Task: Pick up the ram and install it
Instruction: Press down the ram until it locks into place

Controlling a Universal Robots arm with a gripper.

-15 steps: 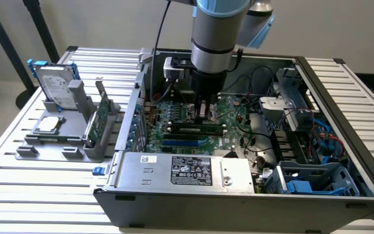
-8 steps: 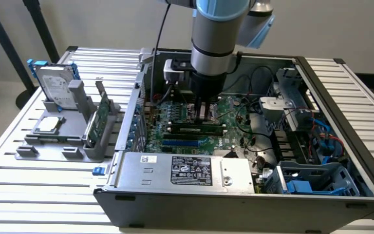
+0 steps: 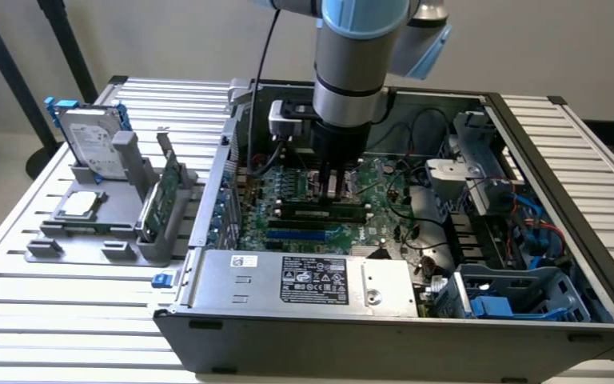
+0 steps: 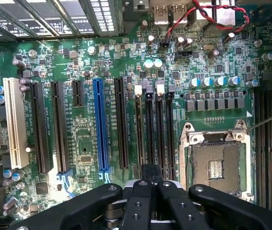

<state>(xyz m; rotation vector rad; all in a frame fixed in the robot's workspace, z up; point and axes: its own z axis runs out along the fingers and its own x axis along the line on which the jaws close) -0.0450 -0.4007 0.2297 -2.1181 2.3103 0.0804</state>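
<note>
The ram (image 3: 318, 211) is a long green stick standing on edge in a black motherboard slot, inside the open computer case (image 3: 563, 320). In the wrist view the ram (image 4: 139, 134) shows edge-on as a thin line in the slot beside the blue one's neighbours. My gripper (image 3: 335, 190) hangs straight down over the middle of the stick, its tips at or just above the top edge. Its black fingers (image 4: 137, 201) are pressed together with nothing seen between them, and the gripper (image 4: 151, 171) sits slightly to one side of the ram's line.
Left of the case, a grey stand (image 3: 115, 232) holds a hard drive (image 3: 92, 140), a silver processor (image 3: 80, 205) and a taller green card (image 3: 166, 196). The power supply (image 3: 297, 280), cables (image 3: 414, 184) and blue drive bay (image 3: 520, 296) crowd the case. An open processor socket (image 4: 216, 163) lies beside the slots.
</note>
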